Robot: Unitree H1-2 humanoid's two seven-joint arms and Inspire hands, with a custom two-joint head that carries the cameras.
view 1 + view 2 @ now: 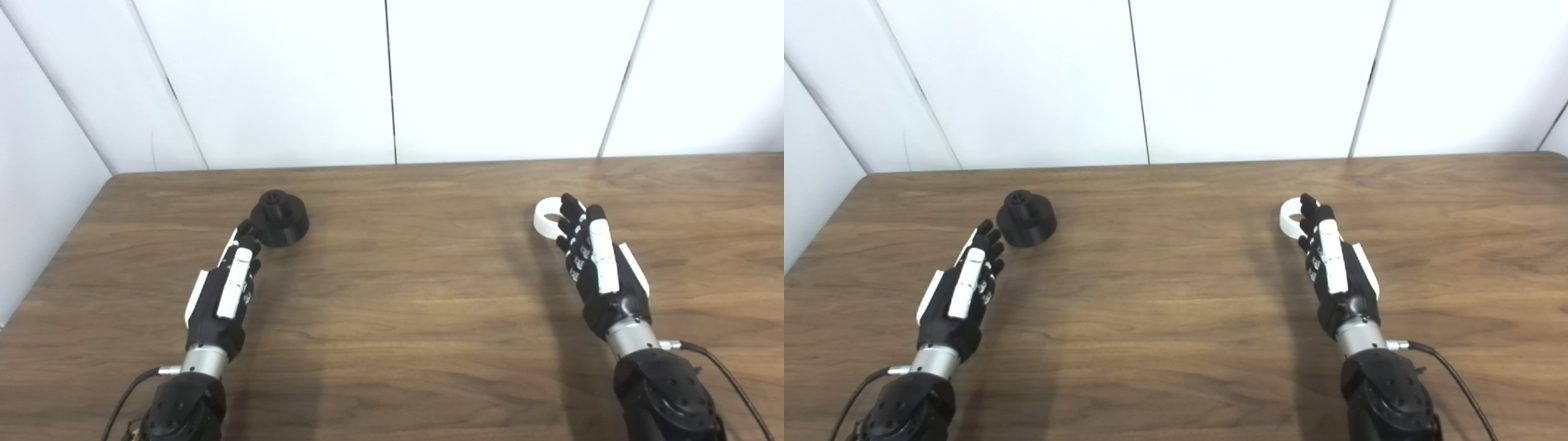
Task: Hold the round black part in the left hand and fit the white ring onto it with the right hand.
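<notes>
The round black part [280, 217] stands on the wooden table [416, 294] at the left, a small knob on its top. My left hand [226, 288] lies just before it, fingers stretched toward it and apart, holding nothing; its fingertips almost reach the part's near side. On the right lies the white ring [547, 215], flat on the table. My right hand [597, 260] is stretched out with its fingertips over the ring's near right edge, open and holding nothing.
White wall panels [392, 79] close off the table at the back and along the left. A cable [729, 380] trails from my right wrist toward the bottom right corner.
</notes>
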